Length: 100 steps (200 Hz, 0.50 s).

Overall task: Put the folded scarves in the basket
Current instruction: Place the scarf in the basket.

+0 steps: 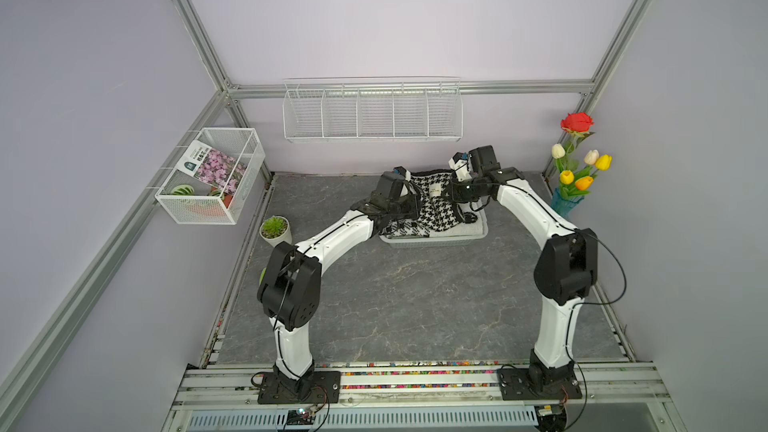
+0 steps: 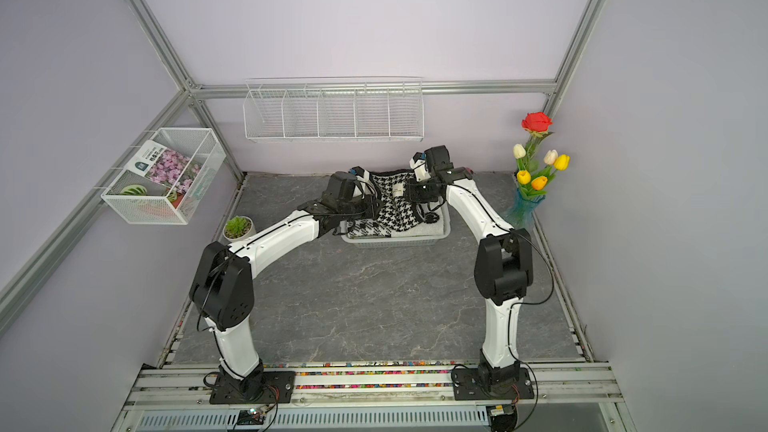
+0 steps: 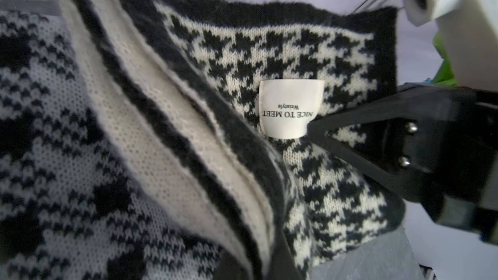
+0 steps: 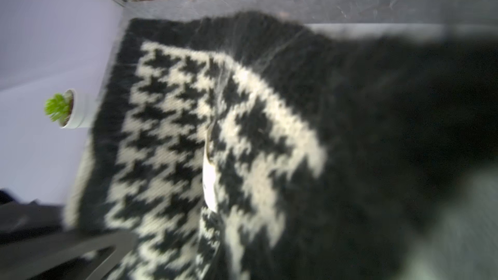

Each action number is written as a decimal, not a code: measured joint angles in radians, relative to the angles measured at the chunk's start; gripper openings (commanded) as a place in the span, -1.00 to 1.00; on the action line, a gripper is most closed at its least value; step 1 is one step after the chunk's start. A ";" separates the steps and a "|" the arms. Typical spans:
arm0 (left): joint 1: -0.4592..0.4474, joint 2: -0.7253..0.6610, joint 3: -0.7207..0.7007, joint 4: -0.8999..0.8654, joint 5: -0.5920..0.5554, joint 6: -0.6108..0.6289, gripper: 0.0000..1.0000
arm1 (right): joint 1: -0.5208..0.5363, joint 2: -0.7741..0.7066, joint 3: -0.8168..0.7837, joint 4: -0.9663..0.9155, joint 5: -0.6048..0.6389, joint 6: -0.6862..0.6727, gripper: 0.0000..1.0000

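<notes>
Scarf [image 1: 432, 209], folded and knitted in black-and-white houndstooth, sits over the basket [image 1: 436, 239] near the middle of the worktop's [image 1: 415, 297] far edge. Its near end lies inside the basket, while its far end is raised above the rim between the two arms.

The left arm [image 1: 336, 234] reaches in from the left. Its jaws are closed on the scarf's stacked layers, which run straight into them in the left wrist view.

The right arm [image 1: 532, 209] comes in from the right edge. Its jaws are closed too, their black tips meeting on the cloth just beside a white label [image 3: 291, 109] that reads NICE TO MEET. The right wrist view is blurred, so that grip on the scarf only appears firm.

A small potted plant [image 1: 275, 229] stands by the left edge. A vase of flowers [image 1: 567, 201] stands at the far right corner.
</notes>
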<state>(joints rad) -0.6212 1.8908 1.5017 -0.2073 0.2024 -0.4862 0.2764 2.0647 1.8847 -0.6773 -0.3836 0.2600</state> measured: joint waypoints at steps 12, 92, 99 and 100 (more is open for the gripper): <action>0.013 0.014 0.000 -0.001 0.003 0.006 -1.00 | -0.006 0.047 0.023 -0.008 -0.002 -0.008 -0.94; 0.067 0.019 -0.061 0.034 0.074 0.014 -0.94 | -0.024 0.062 -0.005 -0.002 0.039 -0.024 -0.57; 0.067 0.018 -0.067 0.040 0.077 0.014 -0.89 | -0.026 0.060 -0.011 0.001 0.041 -0.022 -0.46; 0.067 0.017 -0.069 0.042 0.078 0.015 -0.88 | -0.026 0.060 -0.011 0.002 0.042 -0.022 -0.44</action>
<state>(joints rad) -0.5545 1.9079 1.4326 -0.1658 0.2802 -0.4713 0.2508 2.1242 1.8732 -0.6758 -0.3416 0.2382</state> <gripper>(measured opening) 0.099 0.213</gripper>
